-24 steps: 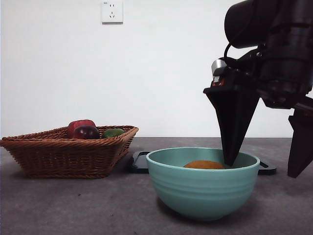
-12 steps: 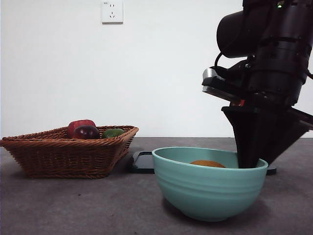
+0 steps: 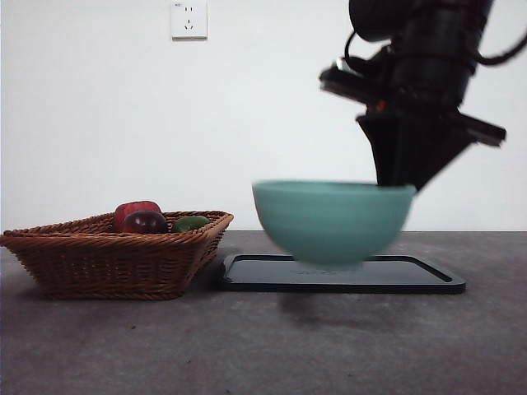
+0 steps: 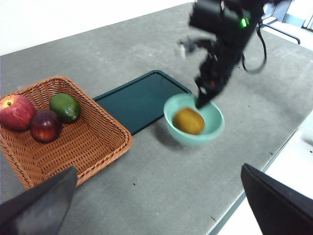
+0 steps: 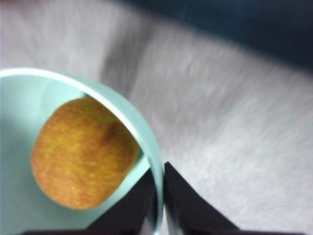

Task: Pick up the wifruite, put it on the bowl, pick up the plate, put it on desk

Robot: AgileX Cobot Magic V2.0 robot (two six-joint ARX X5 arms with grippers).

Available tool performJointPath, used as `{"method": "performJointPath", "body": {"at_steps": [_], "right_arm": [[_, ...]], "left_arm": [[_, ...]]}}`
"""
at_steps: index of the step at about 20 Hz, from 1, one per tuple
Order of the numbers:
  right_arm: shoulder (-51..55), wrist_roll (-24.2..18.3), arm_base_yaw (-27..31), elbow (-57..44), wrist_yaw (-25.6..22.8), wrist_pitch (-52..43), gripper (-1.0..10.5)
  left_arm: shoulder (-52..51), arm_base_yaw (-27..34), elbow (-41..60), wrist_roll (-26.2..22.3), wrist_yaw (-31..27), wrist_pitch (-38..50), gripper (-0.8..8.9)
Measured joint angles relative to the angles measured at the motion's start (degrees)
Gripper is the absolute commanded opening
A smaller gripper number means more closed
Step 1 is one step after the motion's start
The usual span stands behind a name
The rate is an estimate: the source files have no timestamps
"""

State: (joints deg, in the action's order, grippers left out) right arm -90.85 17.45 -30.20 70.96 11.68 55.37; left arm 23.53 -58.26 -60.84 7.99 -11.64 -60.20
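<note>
Right gripper [image 5: 160, 196]: you had its two jaws pinched on the rim of the bowl [image 3: 332, 220], one jaw inside the wall and one outside; a rim pinch was the only hold a wide bowl offers a narrow pincer.
Bowl position: it hung clear of the desk [image 3: 123, 346], blurred with motion in the front view, above the near edge of the black tray [image 3: 342, 276]; its shadow lay on the tabletop beneath it.
Wifruite [image 5: 83, 152]: it sat inside the bowl, leaning against the wall on the side of the gripped rim; judged to have rolled there because a one-sided hold tips the bowl.
Left gripper [image 4: 156, 205]: you kept it high and well back from the work, jaws spread wide and holding nothing, so as to leave the right arm room.
Wicker basket [image 3: 115, 251]: it stood to the left of the tray, holding a red apple [image 4: 17, 111], a dark red fruit [image 4: 45, 126] and a green fruit [image 4: 65, 107]; none was touched.
Stage: fruit-into-bowl looked done; you were carrying the bowl as the "plate", and setting it down on the desk remained.
Risk: a heavy fruit and a thin rim grip, so the bowl could swing or slip.
</note>
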Motion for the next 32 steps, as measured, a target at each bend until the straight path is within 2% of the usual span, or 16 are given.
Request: {"method": "performJointPath", "body": {"at_steps": [6,12,16,23,30,32], "right_arm": [[-11.8,-2.91,4.33,17.59,-1.49,7.04,0.1],[-24.63,-5.62,8.81,30.93,-2.91,7.58,0.1],[-28.09,-6.73,10.14,32.68,-4.42,5.57,0.1],[-28.2,-8.28,10.34,32.7,-4.17,5.57,0.1],[-31.17,-9.33,10.36,32.74,-0.92,5.68,0.1],[-31.17,-9.66,10.36,32.74,-0.9,5.9,0.6]], "left_arm": [[0.0,0.0,0.0,0.0,0.0,0.0,5.98],[0.0,0.0,0.0,0.0,0.0,0.0,5.98],[0.0,0.0,0.0,0.0,0.0,0.0,5.98],[0.0,0.0,0.0,0.0,0.0,0.02,5.98],[0.0,0.0,0.0,0.0,0.0,0.02,5.98],[0.0,0.0,0.0,0.0,0.0,0.02,5.98]]}}
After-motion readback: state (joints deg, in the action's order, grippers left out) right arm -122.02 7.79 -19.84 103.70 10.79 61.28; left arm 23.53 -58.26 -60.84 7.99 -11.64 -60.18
